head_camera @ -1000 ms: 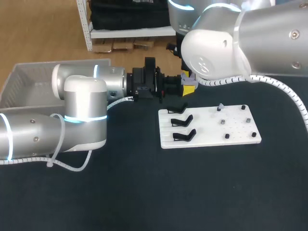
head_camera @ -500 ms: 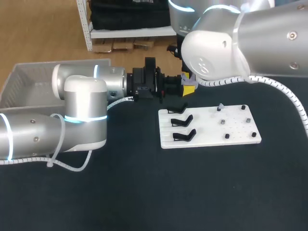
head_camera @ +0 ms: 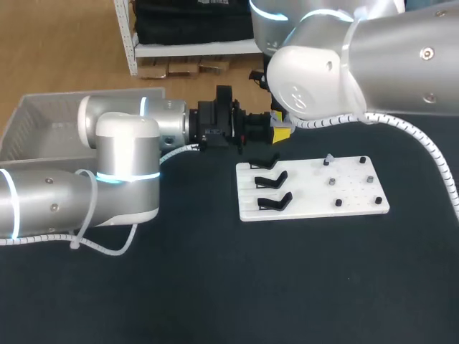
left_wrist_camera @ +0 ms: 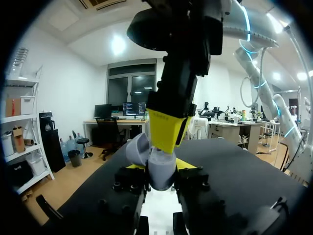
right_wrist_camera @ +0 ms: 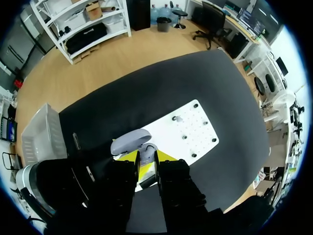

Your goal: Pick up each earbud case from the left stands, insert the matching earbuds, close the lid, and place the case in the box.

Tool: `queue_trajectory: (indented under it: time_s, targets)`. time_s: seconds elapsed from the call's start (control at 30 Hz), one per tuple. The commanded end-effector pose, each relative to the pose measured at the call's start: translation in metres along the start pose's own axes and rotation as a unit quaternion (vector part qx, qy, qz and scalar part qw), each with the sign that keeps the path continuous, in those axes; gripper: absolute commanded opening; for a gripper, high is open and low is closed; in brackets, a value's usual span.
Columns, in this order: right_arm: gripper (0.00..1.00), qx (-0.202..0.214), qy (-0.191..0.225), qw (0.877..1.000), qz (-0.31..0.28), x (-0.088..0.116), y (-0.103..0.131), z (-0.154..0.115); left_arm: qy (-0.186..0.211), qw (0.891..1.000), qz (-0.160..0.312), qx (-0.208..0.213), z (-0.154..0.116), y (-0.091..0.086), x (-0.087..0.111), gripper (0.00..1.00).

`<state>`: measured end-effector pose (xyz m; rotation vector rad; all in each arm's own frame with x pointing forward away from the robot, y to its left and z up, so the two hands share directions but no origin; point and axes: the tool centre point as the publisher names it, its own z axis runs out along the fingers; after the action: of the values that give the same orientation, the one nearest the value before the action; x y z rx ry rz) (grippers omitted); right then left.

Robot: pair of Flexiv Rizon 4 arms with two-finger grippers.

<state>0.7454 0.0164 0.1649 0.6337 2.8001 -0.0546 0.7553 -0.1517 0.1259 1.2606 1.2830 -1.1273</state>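
Holds open earbud case (left_wrist_camera: 159,166) in left pincer (left_wrist_camera: 156,174), lid up — prob. to give right pincer (right_wrist_camera: 145,162), grip unclear, access from above.

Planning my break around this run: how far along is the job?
All three stands look empty. The left gripper holds an open lavender case, with the right gripper poised at it. Left to do: close the lid and box it; the box, where visible, shows no case.

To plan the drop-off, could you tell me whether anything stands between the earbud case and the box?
Only the left arm itself lies between the earbud case and the box; the right end effector sits close over the case in the left end effector.
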Motion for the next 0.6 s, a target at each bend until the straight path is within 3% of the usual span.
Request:
queue_trajectory:
  time_s: [0.03,0.2,0.23,0.27,0.3,0.33,0.5,0.6]
  targets:
    - [0.38,-0.003,-0.003,1.0,-0.001,0.0,-0.001,-0.006,0.001,1.0,-0.001,0.002,0.0,0.002,-0.001,0.0]
    - [0.49,-0.046,-0.021,0.998,-0.023,0.007,-0.009,-0.021,0.001,1.0,-0.001,0.002,0.0,0.002,-0.001,0.0]
    - [0.67,-0.064,-0.022,0.997,-0.034,0.01,-0.013,-0.025,0.001,1.0,-0.001,0.002,0.0,0.002,-0.001,0.0]
    - [0.76,-0.075,-0.023,0.996,-0.04,0.012,-0.015,-0.026,0.001,1.0,-0.001,0.002,0.0,0.002,-0.001,0.0]
    - [0.92,-0.089,-0.035,0.994,-0.047,0.014,-0.02,-0.027,0.001,1.0,-0.001,0.002,0.0,0.002,-0.001,0.0]
    - [1.0,-0.098,-0.041,0.993,-0.054,0.015,-0.023,-0.028,0.001,1.0,-0.001,0.002,0.0,0.002,-0.001,0.0]
    - [1.0,-0.152,-0.063,0.983,-0.084,0.019,-0.043,-0.031,0.001,1.0,-0.001,0.002,0.0,0.002,-0.001,0.0]
    - [1.0,-0.165,-0.082,0.978,-0.096,0.019,-0.053,-0.033,0.001,1.0,-0.001,0.002,0.0,0.002,-0.001,0.0]
